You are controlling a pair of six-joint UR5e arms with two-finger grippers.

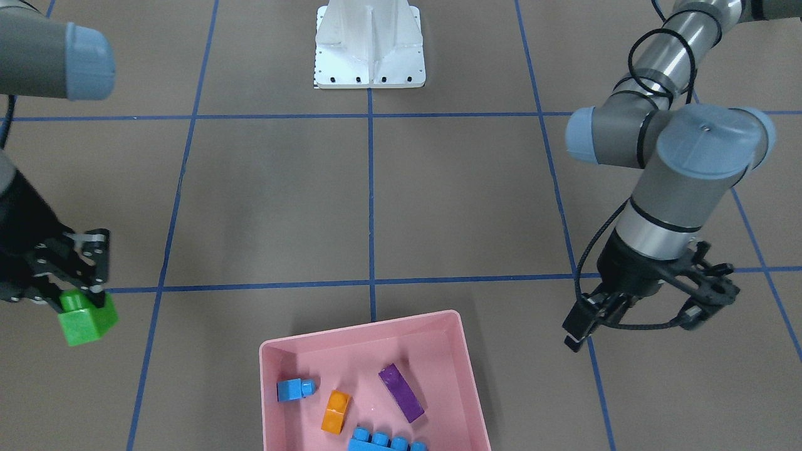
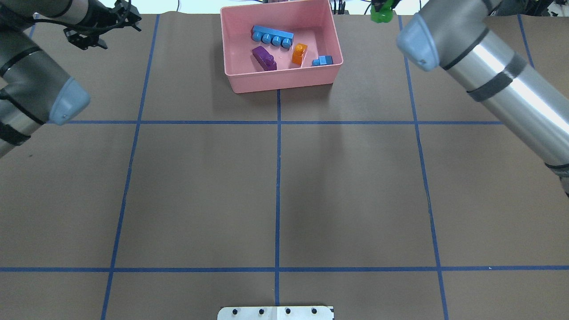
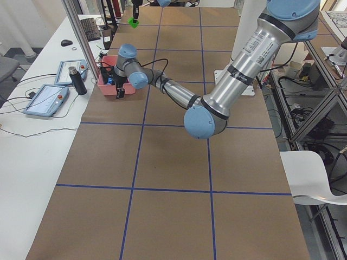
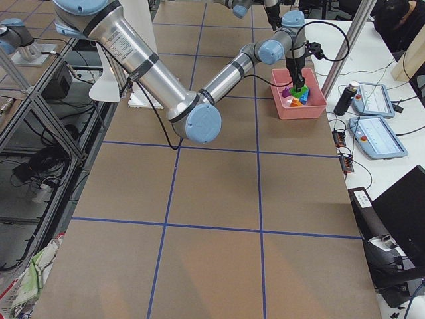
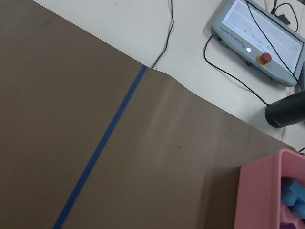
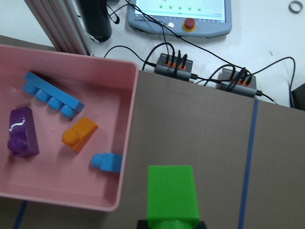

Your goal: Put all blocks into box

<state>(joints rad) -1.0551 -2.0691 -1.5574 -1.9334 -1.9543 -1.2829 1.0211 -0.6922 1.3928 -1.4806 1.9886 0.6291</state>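
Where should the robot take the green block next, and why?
Probably sideways, until it hangs over the pink box. The right pincer grips the green block above bare table beside the box, not over it, and the other four blocks already lie inside.
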